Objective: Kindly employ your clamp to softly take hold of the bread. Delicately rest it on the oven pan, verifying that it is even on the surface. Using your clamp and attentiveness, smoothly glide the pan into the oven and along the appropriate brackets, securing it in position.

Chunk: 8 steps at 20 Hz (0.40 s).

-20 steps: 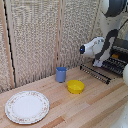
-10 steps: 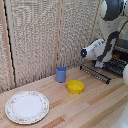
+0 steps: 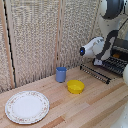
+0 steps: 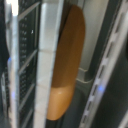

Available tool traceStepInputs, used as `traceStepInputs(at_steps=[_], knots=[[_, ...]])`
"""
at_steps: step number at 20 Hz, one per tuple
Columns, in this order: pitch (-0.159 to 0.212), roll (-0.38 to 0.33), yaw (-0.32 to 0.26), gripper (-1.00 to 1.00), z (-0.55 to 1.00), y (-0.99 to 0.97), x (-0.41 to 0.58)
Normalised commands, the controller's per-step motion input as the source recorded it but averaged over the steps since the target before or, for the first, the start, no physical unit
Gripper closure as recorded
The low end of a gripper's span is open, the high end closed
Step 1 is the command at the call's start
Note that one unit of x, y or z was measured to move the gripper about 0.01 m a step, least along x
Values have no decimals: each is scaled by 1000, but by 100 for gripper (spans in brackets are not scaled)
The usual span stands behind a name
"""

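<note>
Step in hand, as I judge it: bread already on the pan, slide-in stage underway or about to start.

Near to far, exterior view. Patterned plate sits at the front of the bench, on the exterior view's left. Behind it the yellow bowl and, just beside and further back, the blue cup. None of these are in play. Further back on the exterior view's right, the oven pan, a dark wire rack, juts out from the oven towards the bench middle, appearing roughly level, not yet fully seated.

Arm pose: the white arm comes down from the top right corner, elbows over, wrist reaching in at the oven mouth just above the rack. Gripper itself hidden behind the wrist housing in this view; in the wrist view no fingertips are clearly readable, so cannot tell whether the jaws are spread or pinching anything.

Wrist view: bread, orange-brown oblong, fills the middle, close to the camera, with rack bars alongside and pale metal rails around it. Blurred; whether the bread lies flat is unclear.

Next move likely calls for a hold on the rack's front edge and a straight, level push along the side brackets, slow enough that the bread does not roll.
</note>
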Motion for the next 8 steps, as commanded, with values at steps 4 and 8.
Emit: traceStepInputs(at_steps=[4, 8], knots=[[126, 4, -18, -100, -127, 366, 528], [8, 31, 2, -100, -227, 581, 215]])
